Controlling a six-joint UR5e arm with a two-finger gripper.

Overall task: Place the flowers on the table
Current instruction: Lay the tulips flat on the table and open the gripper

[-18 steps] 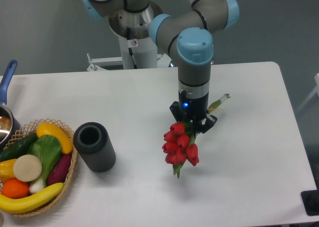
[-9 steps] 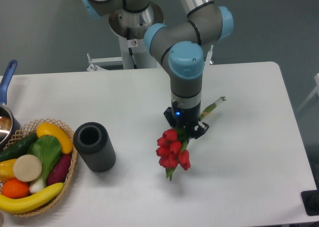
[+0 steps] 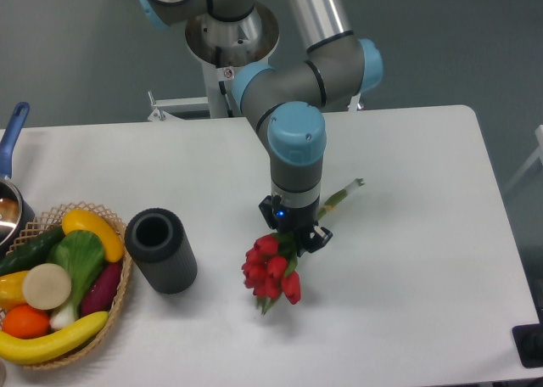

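So the gripper (image 3: 293,232) is pinched around the stems of the flowers (image 3: 271,269), red buds hanging down-left and the pale stem ends poking out up-right. The bunch sits low over the middle of the table (image 3: 424,234); can't tell if it touches. The arm reaches in from the back, wrist pointing straight down.

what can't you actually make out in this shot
- Pincer fingertips: hidden by the wrist above and the flowers, so its hold on the stems is not visible.
- Whether the flowers touch the table: the fixed camera cannot settle it.
- Inside of the dark cylinder: too dark.
- Pot at left: cut off by the edge.
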